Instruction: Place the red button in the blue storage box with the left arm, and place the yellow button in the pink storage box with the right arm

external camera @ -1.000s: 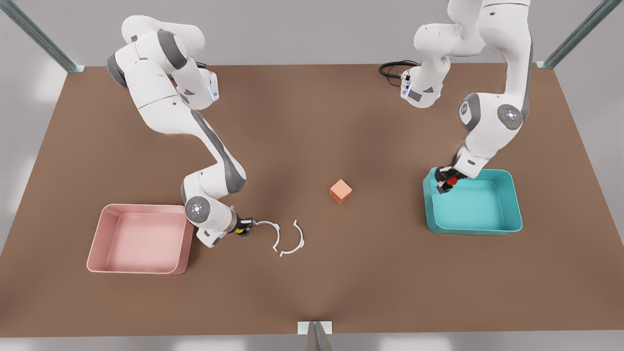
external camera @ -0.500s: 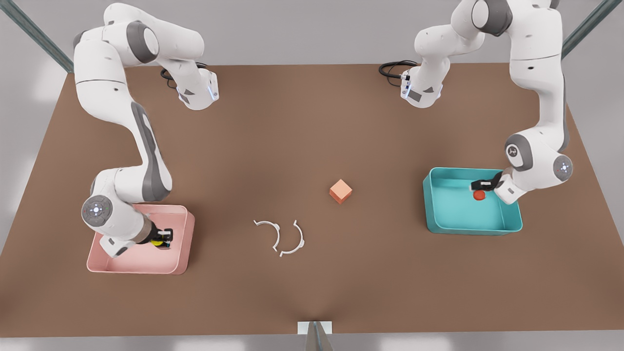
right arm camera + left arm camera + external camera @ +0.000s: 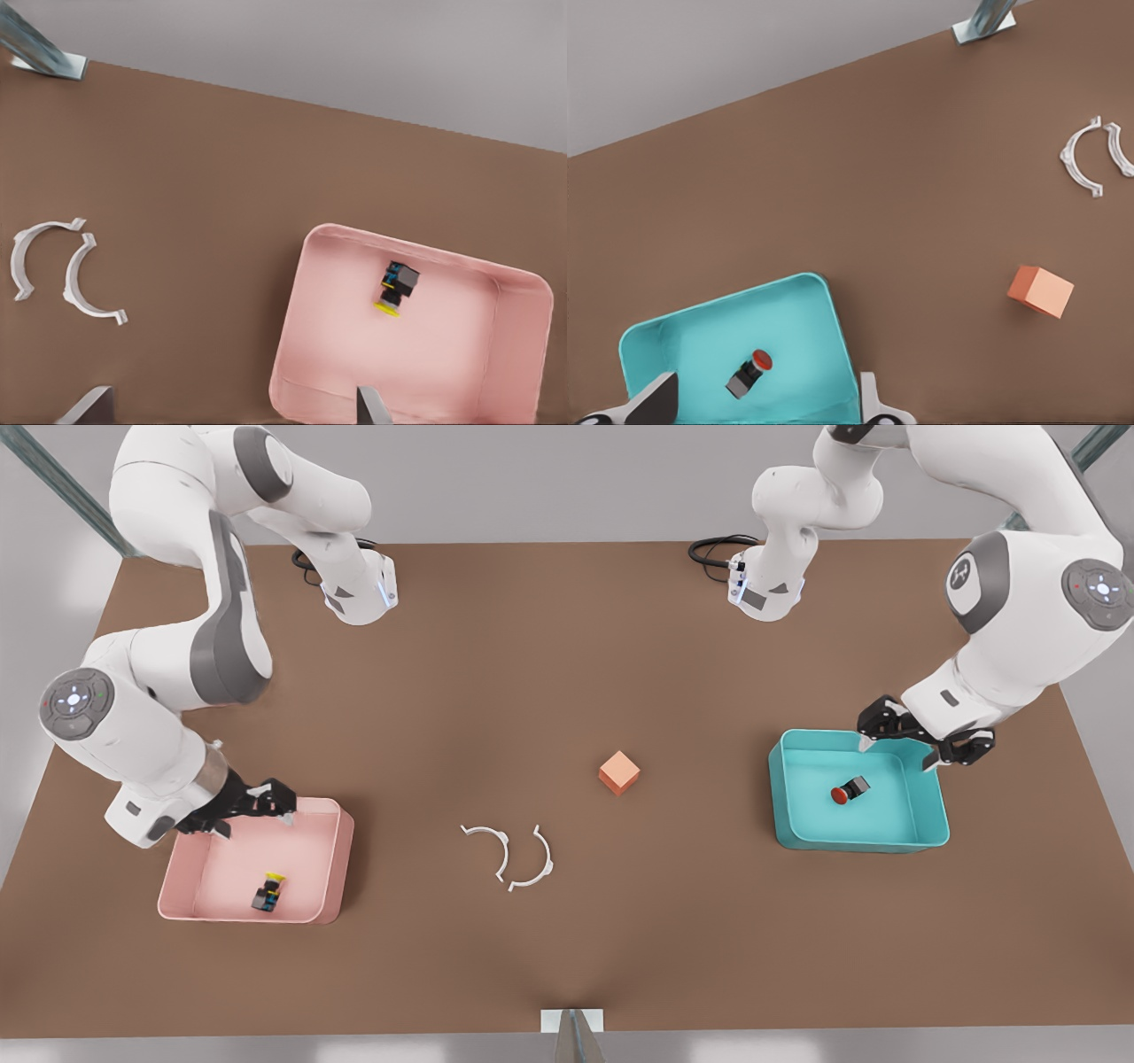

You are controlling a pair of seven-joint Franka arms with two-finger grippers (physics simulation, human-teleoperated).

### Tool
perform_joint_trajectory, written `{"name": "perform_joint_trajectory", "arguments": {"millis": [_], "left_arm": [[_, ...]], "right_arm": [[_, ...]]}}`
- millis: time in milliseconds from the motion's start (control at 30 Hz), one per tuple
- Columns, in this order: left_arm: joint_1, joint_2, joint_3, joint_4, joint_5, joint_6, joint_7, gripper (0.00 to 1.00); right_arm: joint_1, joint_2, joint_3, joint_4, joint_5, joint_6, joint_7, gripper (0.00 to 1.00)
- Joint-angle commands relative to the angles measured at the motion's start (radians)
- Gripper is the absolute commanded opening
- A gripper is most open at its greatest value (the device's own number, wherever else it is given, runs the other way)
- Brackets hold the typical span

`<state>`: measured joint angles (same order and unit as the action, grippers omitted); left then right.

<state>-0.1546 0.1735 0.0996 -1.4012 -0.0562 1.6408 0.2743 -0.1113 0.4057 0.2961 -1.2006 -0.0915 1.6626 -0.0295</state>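
We see the red button (image 3: pixel 846 792) lying on its side on the floor of the blue box (image 3: pixel 928 825), its red cap toward the front view's left and its black base toward the right. The left wrist view shows it (image 3: pixel 749 373) the same way, tipped over near the middle of the blue box (image 3: pixel 833 341). The left pincer (image 3: pixel 917 735) hangs above the far rim of that box, fingers spread and holding nothing.

We see the yellow button (image 3: pixel 268 890) inside the pink box (image 3: pixel 332 868), near its front wall, tipped over with the yellow cap toward the far side and the black base toward the near side. In the right wrist view it (image 3: pixel 396 288) lies toward one long wall of the pink box (image 3: pixel 297 354). Blue marks show on its base, but we cannot read any writing there. The right pincer (image 3: pixel 244 804) sits over the far corner of the pink box at the front view's left, fingers spread and empty.

Between the two boxes, on the brown worktop (image 3: pixel 567 655), stands an orange cube (image 3: pixel 618 771), well apart from both. Nearer the pink box lie two thin white curved pieces (image 3: pixel 507 856), just beside each other. We make out no brand or label on any of these.
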Motion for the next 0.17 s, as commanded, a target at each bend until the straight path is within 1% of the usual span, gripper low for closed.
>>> {"name": "perform_joint_trajectory", "arguments": {"millis": [0, 133], "left_arm": [[0.007, 0.012, -0.003, 0.005, 0.021, -0.108, -0.182, 1.0], [0.01, 0.044, -0.006, 0.039, 0.021, -0.11, -0.185, 1.0]], "right_arm": [[-0.01, -0.045, 0.003, -0.054, 0.038, -0.193, 0.189, 1.0], [-0.018, -0.038, 0.001, -0.062, 0.032, -0.178, 0.177, 1.0]]}}
